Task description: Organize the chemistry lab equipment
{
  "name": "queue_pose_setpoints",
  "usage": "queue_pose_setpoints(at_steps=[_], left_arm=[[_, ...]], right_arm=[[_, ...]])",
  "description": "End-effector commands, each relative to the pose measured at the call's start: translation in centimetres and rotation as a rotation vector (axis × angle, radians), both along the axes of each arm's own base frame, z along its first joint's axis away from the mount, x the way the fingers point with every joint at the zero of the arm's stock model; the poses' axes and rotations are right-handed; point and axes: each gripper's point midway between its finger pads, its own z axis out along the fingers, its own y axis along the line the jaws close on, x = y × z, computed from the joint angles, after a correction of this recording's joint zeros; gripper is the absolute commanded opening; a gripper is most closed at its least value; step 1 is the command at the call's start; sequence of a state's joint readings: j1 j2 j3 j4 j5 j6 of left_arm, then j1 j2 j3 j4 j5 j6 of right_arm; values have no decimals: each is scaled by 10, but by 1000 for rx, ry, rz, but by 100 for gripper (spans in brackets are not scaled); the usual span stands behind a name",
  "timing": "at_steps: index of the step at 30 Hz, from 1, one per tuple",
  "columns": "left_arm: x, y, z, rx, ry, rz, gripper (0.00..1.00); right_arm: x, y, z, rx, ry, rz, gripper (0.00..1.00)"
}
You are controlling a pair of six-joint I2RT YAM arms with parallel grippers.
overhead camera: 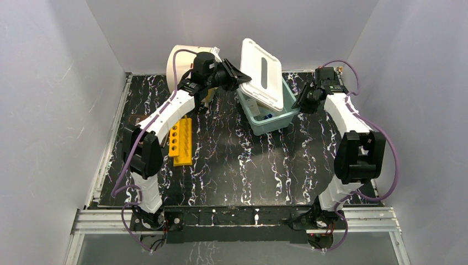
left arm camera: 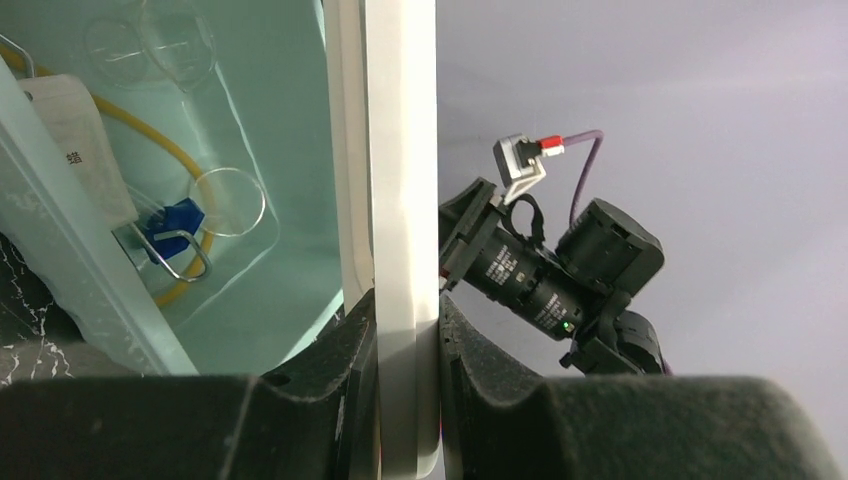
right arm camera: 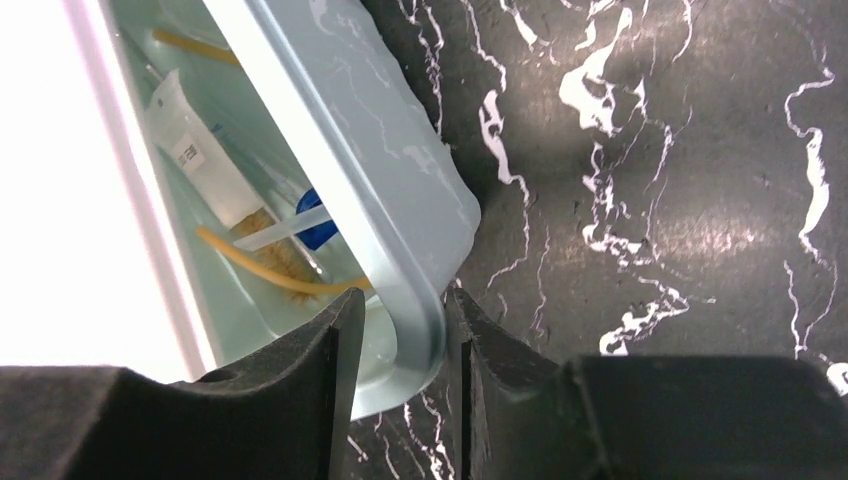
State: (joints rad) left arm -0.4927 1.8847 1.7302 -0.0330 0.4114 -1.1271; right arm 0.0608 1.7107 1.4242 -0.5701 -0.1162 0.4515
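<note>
My left gripper [overhead camera: 238, 74] [left arm camera: 405, 310] is shut on the edge of a white lid [overhead camera: 265, 72] [left arm camera: 400, 150] and holds it tilted above a teal bin [overhead camera: 276, 122] [left arm camera: 300, 280]. My right gripper [overhead camera: 302, 98] [right arm camera: 400, 310] is part open around the bin's right corner rim [right arm camera: 425, 300]. Inside the bin lie a small glass dish [left arm camera: 228, 200], a tan rubber loop [left arm camera: 150, 135] [right arm camera: 270, 270], a blue-tipped tool [left arm camera: 170, 222] [right arm camera: 318, 230] and a white labelled tube [right arm camera: 205, 165]. A yellow tube rack [overhead camera: 182, 142] lies on the table beside the left arm.
A large cream drum [overhead camera: 182, 61] stands at the back left, behind the left gripper. The black marbled table [overhead camera: 248, 165] is walled by grey panels. The right arm's wrist [left arm camera: 560, 280] shows beyond the lid in the left wrist view.
</note>
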Motion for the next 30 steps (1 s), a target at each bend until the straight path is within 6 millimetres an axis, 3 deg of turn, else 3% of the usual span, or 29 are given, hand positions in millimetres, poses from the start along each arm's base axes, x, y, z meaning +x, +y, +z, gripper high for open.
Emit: queue_pose_setpoints(at_steps=[1,8,12,17,30], left_arm=[[-4,1,33,-82,-67,-1,0],[-2,10,17,-73,-25,88,0],[-9,10,11,-63,-5,132,0],[-16,12,9,-76,44,186,0],[-37,-8,-23,-110,241,222,6]], right_arm=[[-10,14,38,90,-75,-2,43],[-31,17,34,161,-15,-88,48],[-27,3,48,92,-49,-128,58],[-25,-13,65,8,-85,-164,63],[-18,-13,87,-15,-158,-116,65]])
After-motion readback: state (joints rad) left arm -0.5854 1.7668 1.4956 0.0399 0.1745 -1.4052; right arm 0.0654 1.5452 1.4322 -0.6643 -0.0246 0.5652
